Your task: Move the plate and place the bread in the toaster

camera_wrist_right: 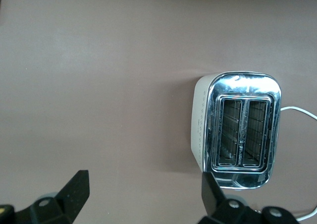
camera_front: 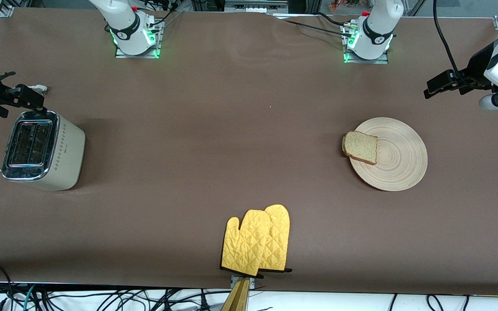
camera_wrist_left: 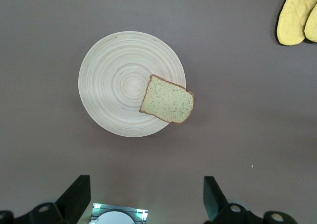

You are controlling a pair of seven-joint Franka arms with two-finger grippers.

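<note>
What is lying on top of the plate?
One slice of bread lies on the plate, overhanging its rim toward the right arm's end. Whatever is under the slice is covered.

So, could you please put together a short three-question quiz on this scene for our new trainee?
1. True or false: the bread slice lies fully inside the rim of the wooden plate.
2. Which is nearest the front camera: A) the toaster, B) the plate, C) the yellow oven mitts?
3. Fill in: the left hand and the right hand are both ____, holding nothing.

Key
1. False: one edge of the slice overhangs the rim on the side toward the right arm's end of the table.
2. C.
3. Open: the left hand is over the plate's end of the table, the right hand over the toaster's end.
</note>
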